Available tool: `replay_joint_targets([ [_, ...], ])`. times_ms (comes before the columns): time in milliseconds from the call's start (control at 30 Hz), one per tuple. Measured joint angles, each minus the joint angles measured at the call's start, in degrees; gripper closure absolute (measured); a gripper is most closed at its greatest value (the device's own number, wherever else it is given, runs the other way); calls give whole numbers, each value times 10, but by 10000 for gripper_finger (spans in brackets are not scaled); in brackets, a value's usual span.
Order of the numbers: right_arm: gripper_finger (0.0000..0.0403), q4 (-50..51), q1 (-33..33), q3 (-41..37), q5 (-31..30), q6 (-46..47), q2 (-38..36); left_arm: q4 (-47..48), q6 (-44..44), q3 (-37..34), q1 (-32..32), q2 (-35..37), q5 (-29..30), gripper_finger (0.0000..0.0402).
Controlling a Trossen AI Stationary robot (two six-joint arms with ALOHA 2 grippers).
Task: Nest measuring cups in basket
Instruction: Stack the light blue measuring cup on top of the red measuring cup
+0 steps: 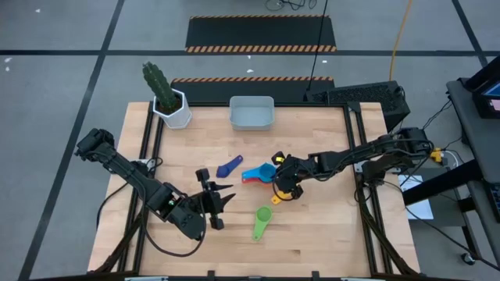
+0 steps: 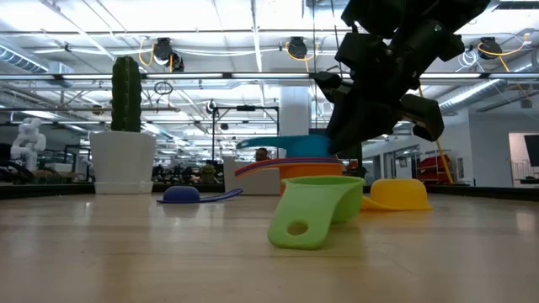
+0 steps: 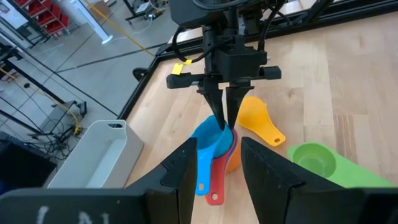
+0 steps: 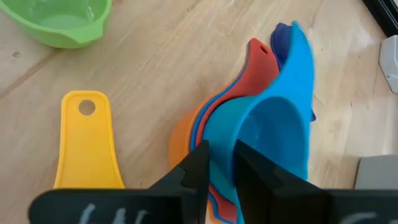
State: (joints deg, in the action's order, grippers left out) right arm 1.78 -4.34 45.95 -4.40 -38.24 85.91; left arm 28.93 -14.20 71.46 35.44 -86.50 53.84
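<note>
Right gripper (image 1: pixel 279 178): your two dark fingers are pinched on the rim of the light blue cup (image 4: pixel 273 127), at mid-table.
Left gripper (image 1: pixel 221 198): fingers spread apart, holding nothing, near the front left of the table and pointing at the stack.
Stack (image 3: pixel 217 152): light blue cup sits on top, nested in a red cup (image 4: pixel 252 65) and an orange cup (image 3: pixel 233 163); smooth glossy plastic, round bowls, flat handles fanned out.
Yellow cup (image 3: pixel 256 119): just beside the stack, flat handle with a round hole.
Green cup (image 1: pixel 262 220): lying apart from the stack, toward the table's front.
Dark blue cup (image 1: pixel 229 166): alone, just left of the stack.
Basket (image 1: pixel 251 113): pale grey-blue tub with rounded corners, at the back edge; you see no cup in it.
Cactus pot (image 1: pixel 176 109): white, angular, beside the basket.
Table (image 1: pixel 312 242): pale wood planks.
</note>
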Motion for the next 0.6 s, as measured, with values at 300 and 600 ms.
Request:
replay_joint_targets([
  [300,326,0,0,0,0,3,0,0,-2,0,0,0,-24,275],
  [600,309,-3,0,0,0,16,-1,1,-22,0,-15,0,-24,275],
])
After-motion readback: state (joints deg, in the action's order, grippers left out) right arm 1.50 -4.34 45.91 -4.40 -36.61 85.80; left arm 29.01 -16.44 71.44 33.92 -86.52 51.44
